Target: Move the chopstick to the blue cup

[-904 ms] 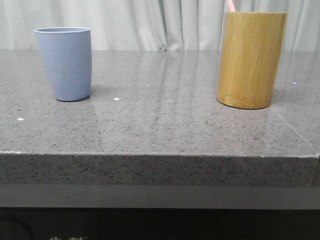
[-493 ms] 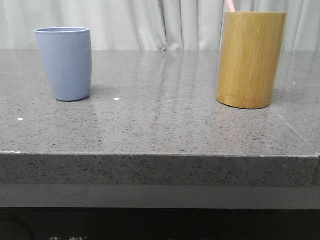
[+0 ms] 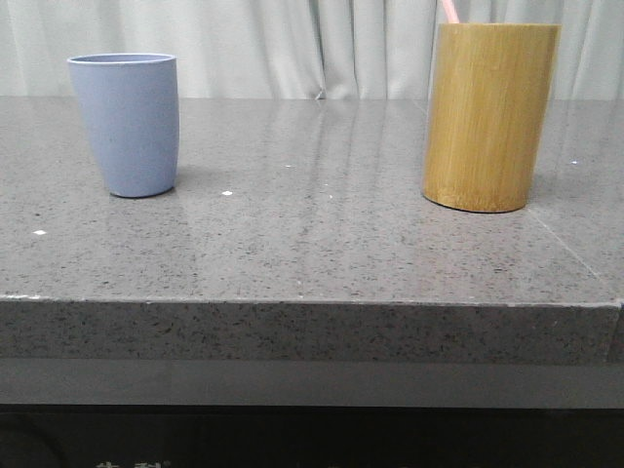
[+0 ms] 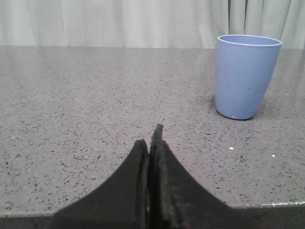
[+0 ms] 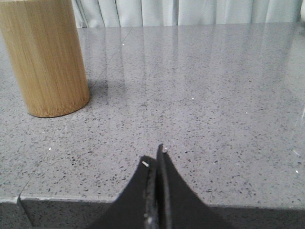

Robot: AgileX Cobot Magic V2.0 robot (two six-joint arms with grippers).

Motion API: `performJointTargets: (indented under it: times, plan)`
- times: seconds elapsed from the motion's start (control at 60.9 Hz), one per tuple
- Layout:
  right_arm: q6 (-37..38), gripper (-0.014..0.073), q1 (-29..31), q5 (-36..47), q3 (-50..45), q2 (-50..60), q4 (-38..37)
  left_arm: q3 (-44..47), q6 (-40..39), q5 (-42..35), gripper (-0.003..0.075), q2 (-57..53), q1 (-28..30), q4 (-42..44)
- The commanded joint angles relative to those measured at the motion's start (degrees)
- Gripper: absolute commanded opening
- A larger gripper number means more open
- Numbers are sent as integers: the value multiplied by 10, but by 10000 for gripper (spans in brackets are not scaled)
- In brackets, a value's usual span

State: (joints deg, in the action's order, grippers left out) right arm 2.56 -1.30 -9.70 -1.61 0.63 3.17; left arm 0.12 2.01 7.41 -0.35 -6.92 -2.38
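A: Where is the stick?
B: The stick [image 3: 449, 11] stands in the bamboo cup [image 3: 489, 116], on the right of the counter [image 3: 312, 244]. Just its pink tip shows above the rim, leaning left, and it runs out of the front view at the top.

A: And the blue cup [image 3: 126, 124]?
B: Upright on the left, well apart from the bamboo cup. Nothing stands on the grey stone between them but a few white specks.

A: Edges?
B: The near edge of the counter crosses the whole front view below both cups, with a thick stone face under it. A seam in the stone runs from beside the bamboo cup toward the near right corner. A pale curtain [image 3: 292, 44] hangs behind the far edge.

A: The grippers?
B: The left gripper [image 4: 151, 138] has its fingers pressed together with nothing between them, low at the near edge, the blue cup [image 4: 246, 75] ahead and to one side. The right gripper [image 5: 156, 157] is likewise closed and empty near the edge, the bamboo cup [image 5: 45, 57] ahead and apart from it.
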Motion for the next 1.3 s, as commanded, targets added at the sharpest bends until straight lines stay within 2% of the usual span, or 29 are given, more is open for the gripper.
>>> performJointTargets:
  times: [0.0, 0.362, 0.46, 0.559, 0.756, 1.002, 1.134, 1.282]
  plan:
    - [-3, -111, 3, 43, 3, 12, -4, 4, -4, -51, -19, -13, 0, -5]
    - [-3, -111, 3, 72, 3, 12, 3, 4, -4, -64, -19, -13, 0, -6]
    - [-3, -111, 3, 109, 15, 12, 13, -5, -4, -102, -19, -13, 0, -21]
    - [-3, -111, 3, 100, 57, 12, 13, -31, -4, -132, -19, -13, 0, -47]
    - [-3, -110, 3, 27, 174, -9, 13, -157, -4, -38, -19, 16, 0, -51]
    - [-3, -109, 3, -65, 301, -134, 13, -297, -4, 76, -19, 172, 0, -41]
    - [-3, -109, 3, -76, 332, -185, 13, -324, -4, 79, -19, 236, 0, -41]
    - [-3, -109, 3, -72, 334, -194, 13, -328, -4, 76, -18, 252, 0, -41]
